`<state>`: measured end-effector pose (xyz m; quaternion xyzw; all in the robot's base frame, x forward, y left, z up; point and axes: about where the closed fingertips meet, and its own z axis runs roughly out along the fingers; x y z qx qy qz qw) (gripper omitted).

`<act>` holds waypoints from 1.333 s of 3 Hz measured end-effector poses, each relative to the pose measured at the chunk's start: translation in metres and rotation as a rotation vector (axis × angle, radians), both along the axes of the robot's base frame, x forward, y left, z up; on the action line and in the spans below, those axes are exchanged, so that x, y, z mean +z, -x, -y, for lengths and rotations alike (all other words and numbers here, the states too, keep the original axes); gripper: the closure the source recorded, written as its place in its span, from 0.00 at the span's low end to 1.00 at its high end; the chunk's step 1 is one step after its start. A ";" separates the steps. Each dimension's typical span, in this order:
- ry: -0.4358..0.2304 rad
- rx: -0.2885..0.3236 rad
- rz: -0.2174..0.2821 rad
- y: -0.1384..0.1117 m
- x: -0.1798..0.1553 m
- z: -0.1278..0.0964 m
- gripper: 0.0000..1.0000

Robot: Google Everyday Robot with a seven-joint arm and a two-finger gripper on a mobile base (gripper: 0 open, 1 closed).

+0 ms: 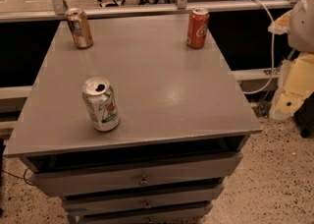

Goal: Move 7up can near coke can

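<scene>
Grey surface (162, 95) holds the 7up can (101, 104) front left, well apart from the coke can (197, 28) back right; you can see part of the hand, open, at the right edge.

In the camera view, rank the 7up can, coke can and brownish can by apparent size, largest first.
1. 7up can: largest, but it stands nearest the camera, so true size is unsure.
2-3. coke can and brownish can: alike, both far back; not ranked.
The claw is partly in view.
</scene>
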<state>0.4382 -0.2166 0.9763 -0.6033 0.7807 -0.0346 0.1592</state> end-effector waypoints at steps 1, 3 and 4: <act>0.000 0.000 0.000 0.000 0.000 0.000 0.00; -0.153 0.075 -0.003 -0.006 -0.031 -0.058 0.00; -0.319 0.154 -0.018 -0.017 -0.057 -0.119 0.00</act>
